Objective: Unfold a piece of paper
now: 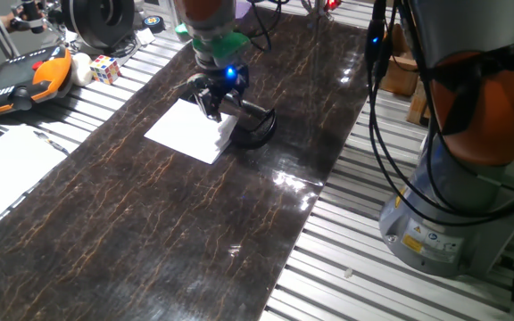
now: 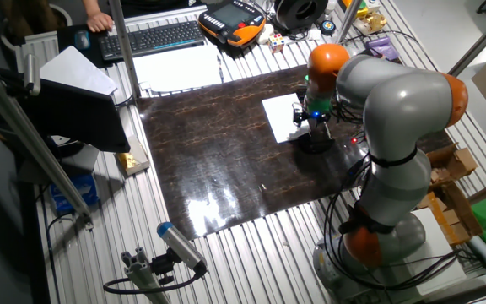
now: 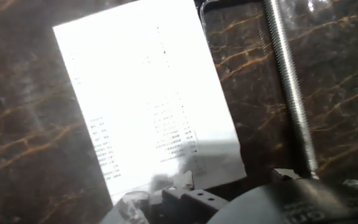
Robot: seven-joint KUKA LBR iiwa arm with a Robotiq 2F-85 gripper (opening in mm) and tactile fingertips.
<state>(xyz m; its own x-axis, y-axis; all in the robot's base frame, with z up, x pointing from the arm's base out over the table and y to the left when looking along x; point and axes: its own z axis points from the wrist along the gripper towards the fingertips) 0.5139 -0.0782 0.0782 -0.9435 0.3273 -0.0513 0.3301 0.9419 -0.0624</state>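
One fixed view: paper (image 1: 190, 130), flat on dark bench (image 1: 150, 232), hand (image 1: 214, 105) low at its 2 o'clock edge; clamp (image 1: 255, 127) beside.
Other fixed view: finger spread unreadable.
Hand view: thin, light, easily creased; lift a free edge.

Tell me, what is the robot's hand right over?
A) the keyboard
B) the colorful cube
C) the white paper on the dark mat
C: the gripper hangs at the edge of the piece of paper on the dark mat; its fingers sit low at the paper's edge.
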